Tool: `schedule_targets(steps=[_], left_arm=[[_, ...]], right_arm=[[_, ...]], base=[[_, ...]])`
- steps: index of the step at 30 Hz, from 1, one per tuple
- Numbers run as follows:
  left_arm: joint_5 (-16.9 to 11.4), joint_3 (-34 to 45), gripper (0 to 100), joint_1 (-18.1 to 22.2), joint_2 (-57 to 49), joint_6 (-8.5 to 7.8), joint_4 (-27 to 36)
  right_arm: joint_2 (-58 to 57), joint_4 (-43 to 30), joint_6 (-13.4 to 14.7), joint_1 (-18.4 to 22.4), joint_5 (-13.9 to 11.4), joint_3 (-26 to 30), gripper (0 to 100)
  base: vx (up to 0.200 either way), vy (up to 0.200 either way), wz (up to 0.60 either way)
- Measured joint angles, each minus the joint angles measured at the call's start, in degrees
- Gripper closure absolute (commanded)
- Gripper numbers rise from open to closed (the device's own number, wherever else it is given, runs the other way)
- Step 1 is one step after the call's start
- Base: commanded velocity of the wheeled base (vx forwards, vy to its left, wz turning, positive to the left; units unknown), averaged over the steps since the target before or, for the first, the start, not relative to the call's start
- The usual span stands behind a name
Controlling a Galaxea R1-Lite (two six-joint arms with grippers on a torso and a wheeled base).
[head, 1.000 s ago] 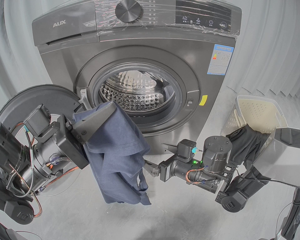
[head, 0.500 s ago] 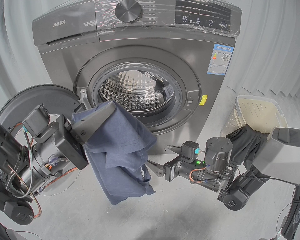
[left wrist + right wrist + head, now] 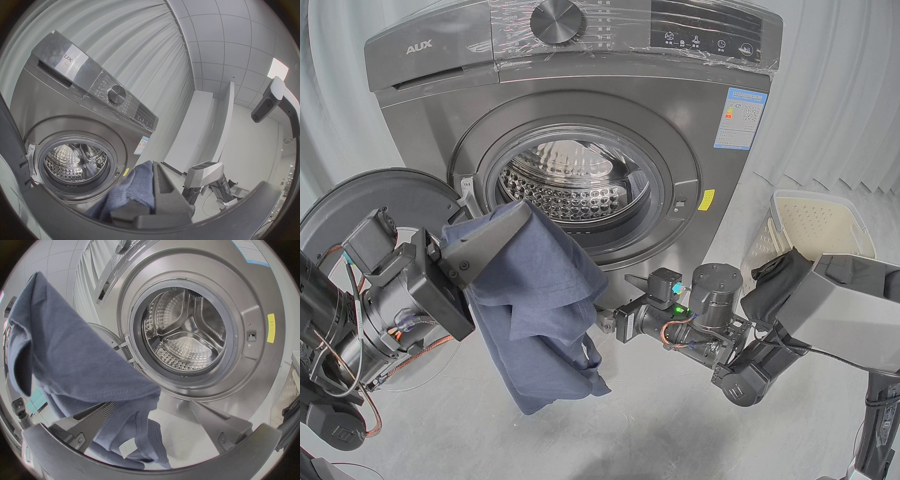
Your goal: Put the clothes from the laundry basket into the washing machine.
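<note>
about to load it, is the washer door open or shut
Open: the door is swung out to the left of the washing machine, and the steel drum shows through the opening.

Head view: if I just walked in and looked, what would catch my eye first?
First, the dark blue cloth shirt hanging from the left gripper, in front of the grey metal washing machine with its round door open. Next, the open right gripper by the shirt's lower edge, and the cream plastic laundry basket on the right with a black cloth draped over it.
</note>
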State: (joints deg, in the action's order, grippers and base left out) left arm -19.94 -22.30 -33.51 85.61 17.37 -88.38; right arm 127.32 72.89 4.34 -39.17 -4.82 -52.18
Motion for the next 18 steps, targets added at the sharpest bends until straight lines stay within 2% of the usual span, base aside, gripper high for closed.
schedule_targets(steps=[10,12,16,18], left_arm=[[0.0,0.4,100,0.0,0.2,-0.07,0.0],[0.1,0.4,100,0.1,0.2,-0.07,0.0],[0.1,0.5,100,0.3,0.4,-0.07,0.0],[0.1,0.5,100,0.3,0.4,-0.09,0.0]], right_arm=[[3.3,0.8,0.0,-0.6,-1.4,-5.4,0],[3.5,1.2,0.0,-0.6,-2.8,-5.8,0],[4.0,4.3,0.2,-0.8,-7.7,-6.0,0],[4.0,4.6,0.3,-0.9,-8.3,-5.9,0]], base=[[0.000,0.000,0.00],[0.000,0.000,0.00],[0.000,0.000,0.00],[0.000,0.000,0.00]])
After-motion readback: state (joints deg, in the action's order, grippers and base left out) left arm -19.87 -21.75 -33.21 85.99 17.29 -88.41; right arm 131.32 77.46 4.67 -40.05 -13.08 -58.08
